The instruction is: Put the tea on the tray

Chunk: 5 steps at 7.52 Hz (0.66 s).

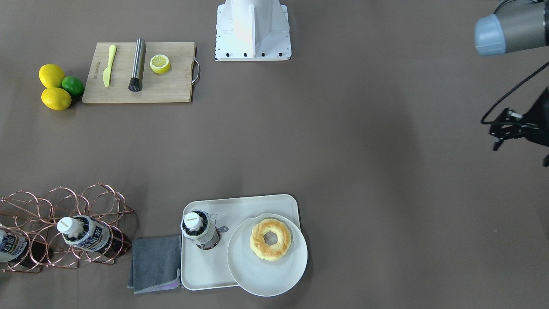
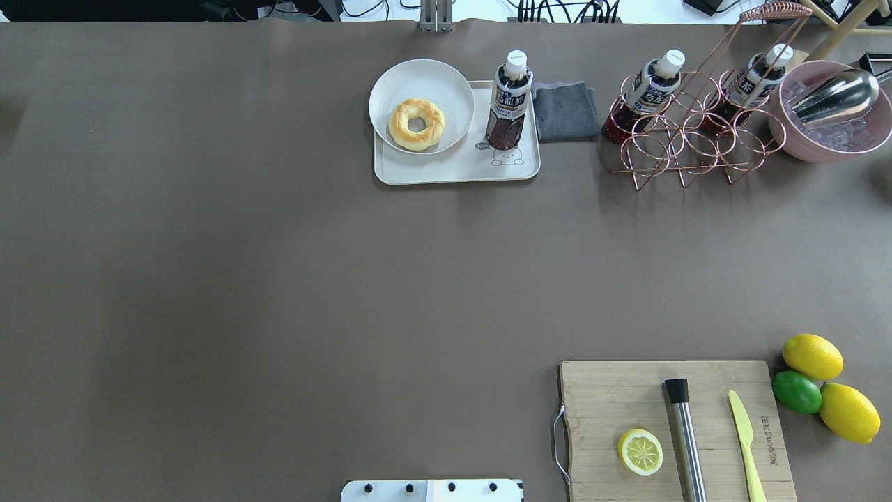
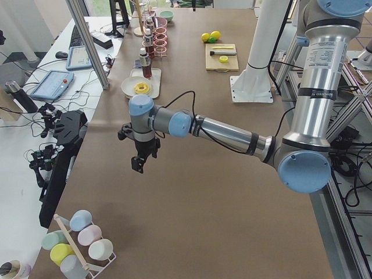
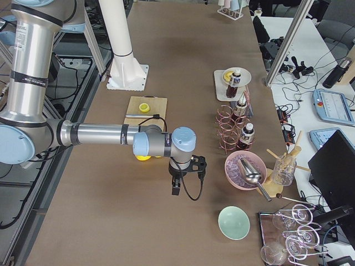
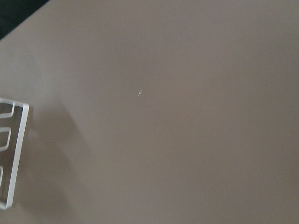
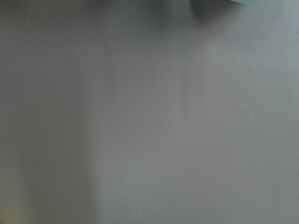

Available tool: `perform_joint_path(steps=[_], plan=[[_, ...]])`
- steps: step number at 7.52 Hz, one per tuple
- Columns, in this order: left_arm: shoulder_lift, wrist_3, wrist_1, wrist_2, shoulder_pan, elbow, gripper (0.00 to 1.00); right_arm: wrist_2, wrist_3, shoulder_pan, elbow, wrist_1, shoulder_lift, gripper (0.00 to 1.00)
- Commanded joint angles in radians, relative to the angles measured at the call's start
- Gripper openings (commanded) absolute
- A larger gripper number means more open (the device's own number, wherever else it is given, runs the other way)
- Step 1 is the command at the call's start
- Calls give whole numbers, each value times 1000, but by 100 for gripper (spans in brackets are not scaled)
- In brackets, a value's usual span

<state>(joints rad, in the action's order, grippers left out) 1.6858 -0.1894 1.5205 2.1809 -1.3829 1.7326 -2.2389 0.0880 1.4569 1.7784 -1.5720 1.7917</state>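
Observation:
The tea (image 2: pixel 511 97) stands upright on the right part of the off-white tray (image 2: pixel 453 169), over the bear drawing; it also shows in the front view (image 1: pixel 199 229) on the tray (image 1: pixel 206 266). No gripper touches it. My left gripper (image 3: pixel 138 164) hangs over bare table far from the tray; only its edge shows in the front view (image 1: pixel 512 126). My right gripper (image 4: pixel 176 188) hangs over bare table near the pink bowl. Both are open. Both wrist views show mostly the table top.
A round plate (image 2: pixel 446 80) with a doughnut (image 2: pixel 416 124) overlaps the tray. A grey cloth (image 2: pixel 564 111) lies beside it. A copper wire rack (image 2: pixel 690 143) holds two more bottles. A pink ice bowl (image 2: pixel 829 150), a cutting board (image 2: pixel 613 397), lemons and a lime (image 2: pixel 796 392) lie at the right.

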Motion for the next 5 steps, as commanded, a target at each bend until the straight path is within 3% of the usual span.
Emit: perform_joint_path(steps=[1, 3, 5], plan=[[-90, -18, -2, 54, -100, -126, 99, -5, 6, 0, -10, 0, -2, 100], [-157, -21, 47, 150, -140, -150, 99, -7, 7, 0, -8, 0, 0, 100], [-185, -12, 83, 148, -142, -150, 99, -5, 9, 2, -8, 0, 0, 100]])
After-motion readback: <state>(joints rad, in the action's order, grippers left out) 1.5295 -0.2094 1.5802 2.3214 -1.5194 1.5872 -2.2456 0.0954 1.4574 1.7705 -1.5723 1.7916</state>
